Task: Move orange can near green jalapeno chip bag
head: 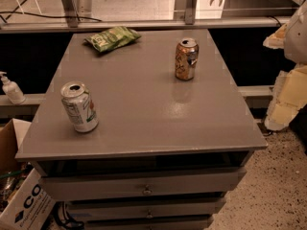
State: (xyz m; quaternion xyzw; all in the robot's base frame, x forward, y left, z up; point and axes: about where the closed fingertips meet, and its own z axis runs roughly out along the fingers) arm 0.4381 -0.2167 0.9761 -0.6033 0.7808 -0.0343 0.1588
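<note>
Gripper (298, 32): pale shape at right frame edge, beside and clear of grey table (144, 128), well apart from both cans. How far open: fully open. Nothing seen in its hold.
Orange can (186, 59): stood upright on right rear part of table top, untouched.
Green jalapeno chip bag (112, 37): lay flat at rear left of table top, well apart from orange can.
White and green can (79, 107): stood at front left.
Drawers (144, 186): below table top.
</note>
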